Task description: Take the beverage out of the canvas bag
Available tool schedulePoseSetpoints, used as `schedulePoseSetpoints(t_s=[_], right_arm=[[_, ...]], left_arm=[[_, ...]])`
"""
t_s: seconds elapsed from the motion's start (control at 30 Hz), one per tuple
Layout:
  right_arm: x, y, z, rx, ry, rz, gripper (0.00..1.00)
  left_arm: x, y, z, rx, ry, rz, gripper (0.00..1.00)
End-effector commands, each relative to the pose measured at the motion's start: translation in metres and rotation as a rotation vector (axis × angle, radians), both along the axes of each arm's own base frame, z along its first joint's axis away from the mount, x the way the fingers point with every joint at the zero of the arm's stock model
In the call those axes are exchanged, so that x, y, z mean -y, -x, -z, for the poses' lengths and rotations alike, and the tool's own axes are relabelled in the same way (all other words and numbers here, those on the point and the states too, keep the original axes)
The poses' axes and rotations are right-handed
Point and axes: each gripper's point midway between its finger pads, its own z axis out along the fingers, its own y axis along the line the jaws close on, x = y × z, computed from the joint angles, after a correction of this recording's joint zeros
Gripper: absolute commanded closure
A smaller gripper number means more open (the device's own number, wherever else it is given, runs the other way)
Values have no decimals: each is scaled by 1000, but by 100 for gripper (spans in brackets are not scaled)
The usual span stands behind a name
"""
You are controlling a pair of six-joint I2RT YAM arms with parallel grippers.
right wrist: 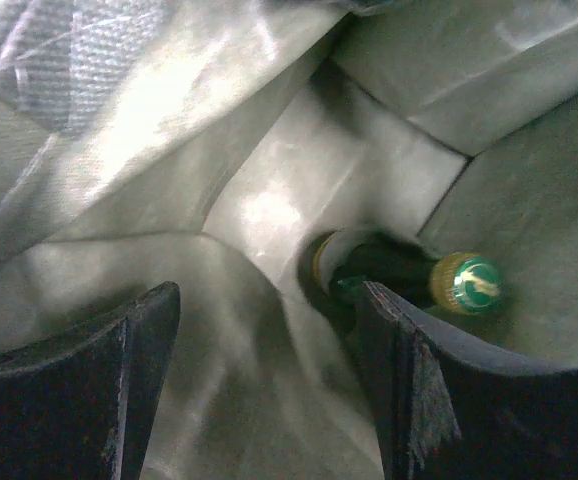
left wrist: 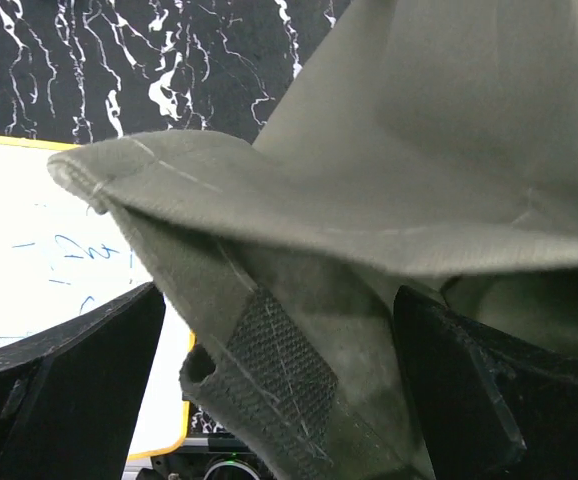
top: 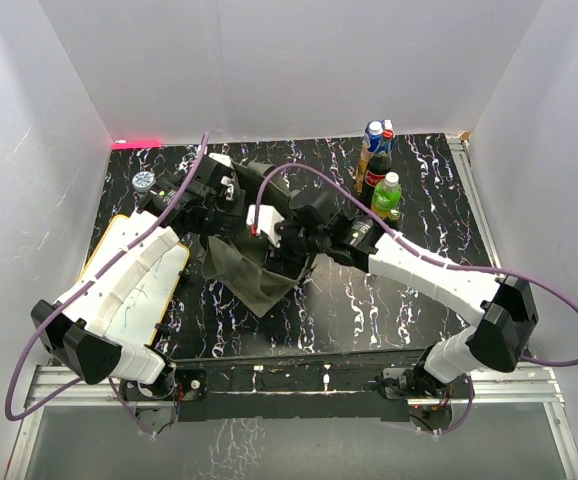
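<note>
The olive-grey canvas bag [top: 252, 272] lies slumped at the table's middle. My left gripper [top: 231, 200] is at its far left edge. In the left wrist view the gripper [left wrist: 279, 400] is open, with a fold and strap of the bag [left wrist: 369, 200] between its wide-apart fingers. My right gripper [top: 281, 238] reaches into the bag's mouth. In the right wrist view the gripper [right wrist: 269, 380] is open inside the bag [right wrist: 169, 120]. A dark bottle with a gold-and-green cap [right wrist: 399, 272] lies at the bag's bottom, just beyond and beside the right finger [right wrist: 419, 390].
Several drinks stand at the back right: a blue can-like bottle [top: 378, 135], a dark cola bottle [top: 374, 175], a green bottle [top: 386, 195] and a small dark bottle beside it. A yellow-edged whiteboard [top: 119, 262] lies under the left arm. A small round object [top: 143, 181] sits at the back left. White walls enclose the table.
</note>
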Motion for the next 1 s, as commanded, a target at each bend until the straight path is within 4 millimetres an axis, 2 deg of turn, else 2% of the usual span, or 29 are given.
schedulePoseSetpoints(t_s=[0.0,0.1,0.2,0.4,0.53,0.6,0.7,0.73,0.87,0.97], right_arm=[[10,16,-9,42,-15,-4,26],[14,20,2,53,2,13,24],[18,15,6,83,11,51,24],[24,-1,-23,168,-157,201,19],[33,-6,-30,162,-266,317,15],[37,-16,-34,163,-301,401,15],[48,-42,-41,173,-332,603,15],[49,-50,-38,168,-318,655,15],[44,-61,-33,155,-277,696,16],[41,-66,-30,137,-281,727,21]], left_arm=[[2,9,5,-38,27,12,5],[2,16,11,-70,35,16,8],[2,23,17,-103,38,18,10],[1,45,31,-142,82,38,11],[-3,53,41,-159,82,33,11],[-3,54,43,-168,81,29,11],[-1,50,41,-164,78,37,11],[-1,49,41,-163,74,41,11],[0,44,41,-163,58,54,11],[2,42,39,-155,64,65,11]])
